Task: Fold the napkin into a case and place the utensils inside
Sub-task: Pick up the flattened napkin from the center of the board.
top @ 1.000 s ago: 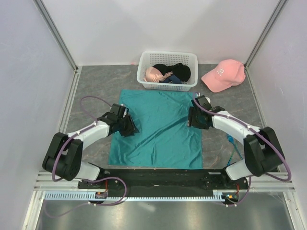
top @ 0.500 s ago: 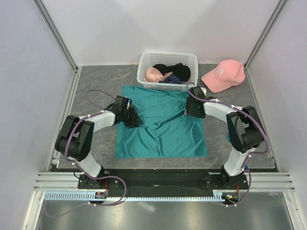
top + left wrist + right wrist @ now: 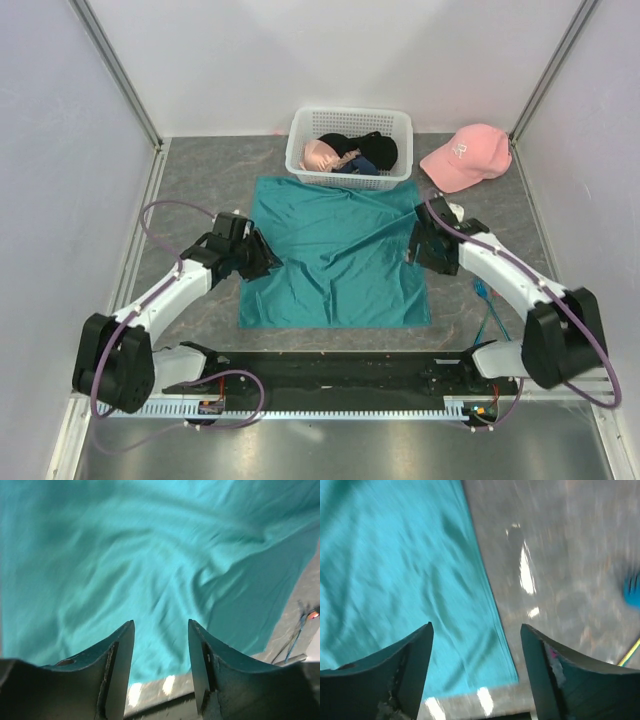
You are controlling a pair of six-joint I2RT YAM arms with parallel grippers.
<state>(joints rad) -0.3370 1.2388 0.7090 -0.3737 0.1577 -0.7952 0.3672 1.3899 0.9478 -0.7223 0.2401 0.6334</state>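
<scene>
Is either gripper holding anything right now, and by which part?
Nothing is held: the left gripper and right gripper stand open, empty, at opposite sides of the napkin.

Teal napkin (image 3: 335, 255) spread flat w/ wrinkles, unfolded; utensils (image 3: 485, 296) just R of its near corner.

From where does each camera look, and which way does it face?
Top external: above and behind the robot, looking down on the table, left arm, right arm and napkin.
Left wrist: on the left arm, facing the napkin past the open left fingers.
Right wrist: on the right arm, facing the napkin's edge and bare table between the open right fingers.
Shared: all show the napkin.
</scene>
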